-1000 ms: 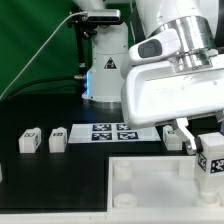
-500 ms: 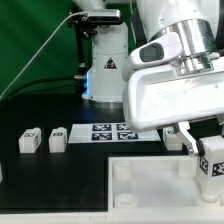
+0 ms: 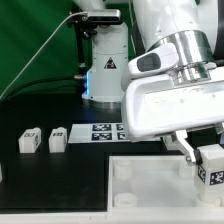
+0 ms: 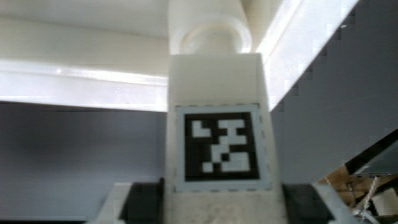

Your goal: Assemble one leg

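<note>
**Operator:** Where is the leg?

**Technician:** The leg (image 3: 212, 168) is at the lower right of the exterior view, upright and carried by the gripper (image 3: 207, 156). In the wrist view the block fills the middle of the picture, with its tag (image 4: 221, 150) square to the camera.

**Operator:** How are the fingers set?

**Technician:** They are narrow and clamped on the leg. 1 finger (image 3: 187, 147) presses the side toward the exterior view's left. The other finger is hidden behind the block.

**Operator:** Why is it held upright at that spot?

**Technician:** The leg hangs at the near right corner of the panel (image 3: 150, 192). I judge that a corner socket lies there, matching the socket (image 3: 123, 172) visible near the panel's left corner. An upright grip keeps the leg's end square to the hole. Whether leg and panel touch cannot be told.

**Operator:** What else is nearby?

**Technician:** A spare leg (image 3: 29, 141) and a 2nd spare leg (image 3: 58, 138) stand at middle left on the table (image 3: 55, 195). They are beside the marker board (image 3: 105, 131) and well apart from the gripper.
</note>
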